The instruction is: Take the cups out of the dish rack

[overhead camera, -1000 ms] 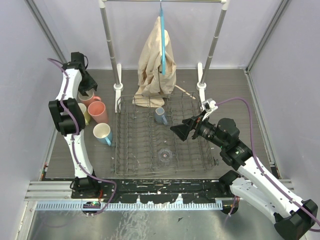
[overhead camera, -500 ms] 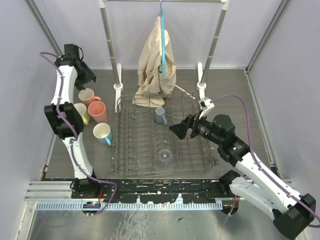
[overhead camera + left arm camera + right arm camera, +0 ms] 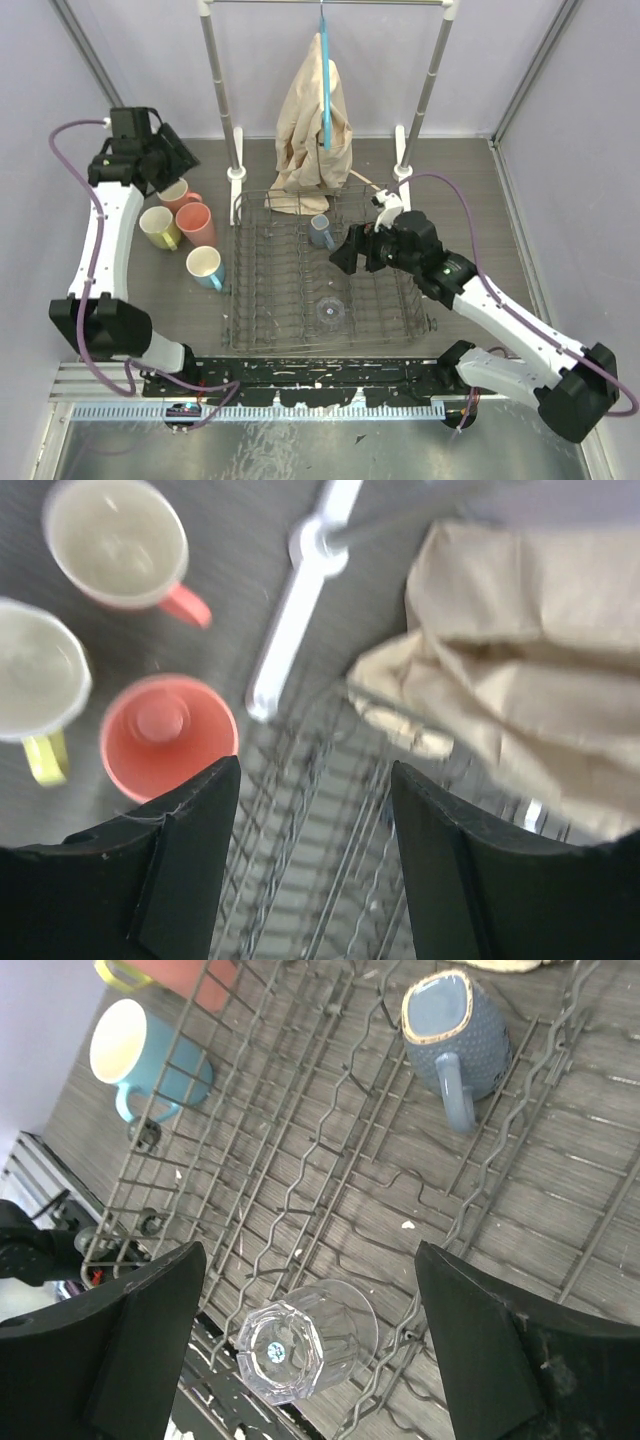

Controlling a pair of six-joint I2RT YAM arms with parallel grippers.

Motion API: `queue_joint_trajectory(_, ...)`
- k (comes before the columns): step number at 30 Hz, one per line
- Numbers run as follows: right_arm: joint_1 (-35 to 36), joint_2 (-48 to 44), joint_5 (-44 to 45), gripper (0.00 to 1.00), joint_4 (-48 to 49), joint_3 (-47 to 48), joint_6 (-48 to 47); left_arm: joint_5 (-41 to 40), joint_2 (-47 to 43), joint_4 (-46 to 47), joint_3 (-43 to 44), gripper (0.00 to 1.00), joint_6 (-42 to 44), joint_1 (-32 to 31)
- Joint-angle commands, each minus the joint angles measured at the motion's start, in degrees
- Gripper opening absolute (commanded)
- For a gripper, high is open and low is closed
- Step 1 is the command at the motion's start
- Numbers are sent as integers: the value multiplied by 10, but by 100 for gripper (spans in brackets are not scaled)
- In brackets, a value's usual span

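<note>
The dark wire dish rack holds a grey-blue mug at the back and a clear glass, base up, near the front. Left of the rack stand two salmon-pink mugs, a pale yellow mug and a light blue mug. My right gripper is open and empty above the rack, right of the grey-blue mug, with the glass between its fingers in its wrist view. My left gripper is open and empty, high above the salmon mugs.
A silver clothes rail with beige cloth on a blue hanger stands behind the rack; the cloth drapes onto the rack's back edge. The rail's white foot lies between the mugs and the rack. Grey walls close in both sides.
My left arm has unfolded and swung out to the left, lifting its gripper away from the salmon mug. My right gripper has moved lower over the rack.
</note>
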Motion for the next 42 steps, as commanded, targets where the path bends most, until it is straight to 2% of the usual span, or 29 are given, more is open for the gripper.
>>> queue_joint_trajectory(1,43,57,93,91,-39,61,-35,27,-101,62,-120,69,3,-46)
queue_joint_trajectory(8,57,176,177,91,-52,134,-57,40,-301,93,-285,69,5,-99)
queue_joint_trajectory(17,58,343,215,92,-59,256,-81,95,-431,86,-402,70,3,-103)
queue_joint_trajectory(22,58,413,232,92,-67,324,-98,112,-463,76,-432,71,10,-102)
queue_joint_trajectory(31,58,529,267,92,-119,435,-122,125,-491,47,-424,72,18,-102)
queue_joint_trajectory(38,56,556,275,90,-115,418,-121,122,-509,42,-424,74,19,-102)
queue_joint_trajectory(42,55,562,272,82,-103,402,-118,130,-504,44,-428,74,15,-102)
